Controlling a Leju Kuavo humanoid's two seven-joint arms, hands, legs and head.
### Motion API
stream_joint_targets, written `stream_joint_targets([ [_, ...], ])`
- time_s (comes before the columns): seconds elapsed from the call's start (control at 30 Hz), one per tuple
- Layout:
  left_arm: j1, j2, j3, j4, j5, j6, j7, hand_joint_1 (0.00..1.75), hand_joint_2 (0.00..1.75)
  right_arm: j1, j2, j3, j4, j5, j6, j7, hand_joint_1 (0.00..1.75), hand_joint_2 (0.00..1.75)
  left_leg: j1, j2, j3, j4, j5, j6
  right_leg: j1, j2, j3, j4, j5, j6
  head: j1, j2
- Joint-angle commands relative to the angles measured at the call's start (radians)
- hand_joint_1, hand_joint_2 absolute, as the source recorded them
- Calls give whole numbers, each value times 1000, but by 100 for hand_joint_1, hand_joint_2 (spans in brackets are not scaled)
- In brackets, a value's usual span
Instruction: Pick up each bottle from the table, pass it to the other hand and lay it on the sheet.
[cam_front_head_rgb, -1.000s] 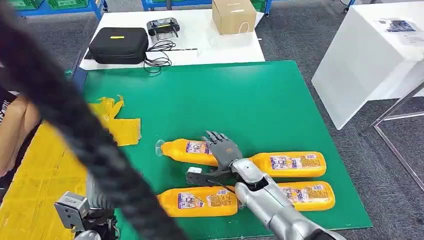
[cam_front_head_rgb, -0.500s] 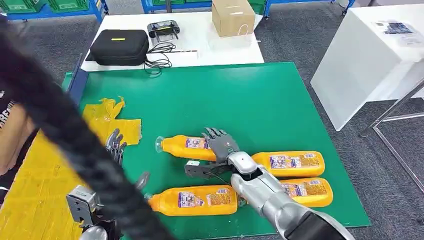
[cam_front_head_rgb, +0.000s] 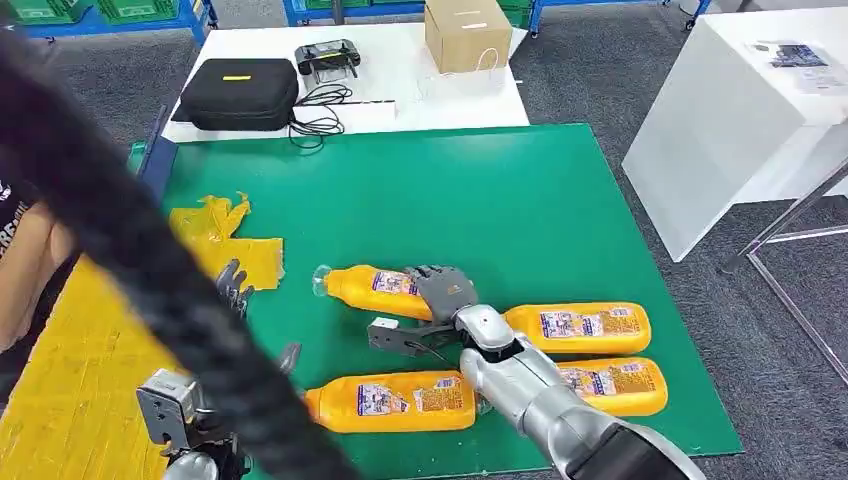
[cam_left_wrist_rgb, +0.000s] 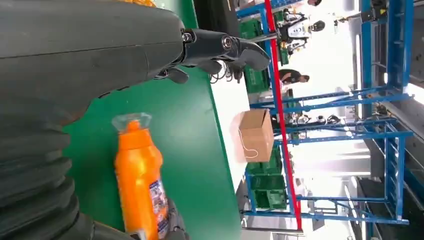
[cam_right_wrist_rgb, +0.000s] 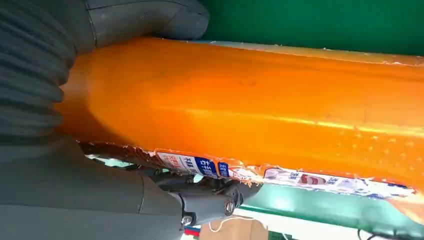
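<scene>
The right hand (cam_front_head_rgb: 443, 291) wraps the orange bottle (cam_front_head_rgb: 375, 290), clear-capped and labelled, lying on the green table (cam_front_head_rgb: 520, 210); the left hand (cam_front_head_rgb: 232, 285) appears released, partly hidden

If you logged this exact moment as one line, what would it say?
right hand: grips upper-left orange bottle | left hand: open, near yellow sheet | other bottles: lying on green mat

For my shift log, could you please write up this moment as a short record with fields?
surface: green table
bottles: four orange, all lying down
right hand: grips the far-left bottle, cap pointing left
left hand: holds nothing, fingers apart, near the yellow sheet
bottles on sheet: none
behind: black case, cardboard box
</scene>
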Motion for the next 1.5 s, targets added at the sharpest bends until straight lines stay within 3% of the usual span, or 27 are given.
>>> stream_joint_targets([
  [0.03, 7, -14, -12, 34, 167, -128, 83, 0, 175, 221, 20, -189, -377, -165, -298, -196, 175, 175, 2, -3, 0, 0, -1, 0, 2, -4, 2, -2, -1, -1, 0, 0],
  [0.17, -27, 18, -77, 113, 191, -160, 119, 0, 175, 376, 59, -245, -675, -439, -415, -431, 175, 175, 0, -2, -4, 0, 0, 0, 0, -2, -3, 0, -1, -1, 0, 0],
  [0.33, -62, 26, -102, 155, 243, -140, 168, 0, 175, 438, 66, -229, -775, -644, -369, -525, 175, 175, 0, -5, -6, 0, -1, 0, 0, -5, -5, 0, -2, -1, 0, 0],
  [0.67, -63, 32, -104, 153, 248, -138, 170, 0, 175, 431, 65, -228, -760, -655, -369, -533, 175, 175, 1, -1, -7, 0, -1, 0, 1, -2, -6, -1, -1, -1, 0, 0],
  [0.77, -69, 25, -91, 171, 329, -141, 211, 0, 175, 434, 65, -207, -762, -750, -282, -550, 175, 175, 1, -2, -7, 0, -1, 0, 1, -3, -6, -1, -1, -1, 0, 0],
  [1.03, -85, 45, -140, 152, 319, -138, 176, 0, 175, 347, 39, -70, -553, -729, -92, -503, 175, 175, 1, 1, -6, -1, -1, 0, 1, 0, -6, -2, 0, -1, 0, 0],
  [1.5, -100, 42, -156, 135, 321, -147, 165, 0, 175, 316, 35, 82, -380, -598, 4, -460, 175, 175, 1, 0, -6, -1, -1, 0, 1, -1, -5, -2, -1, -1, 0, 0],
])
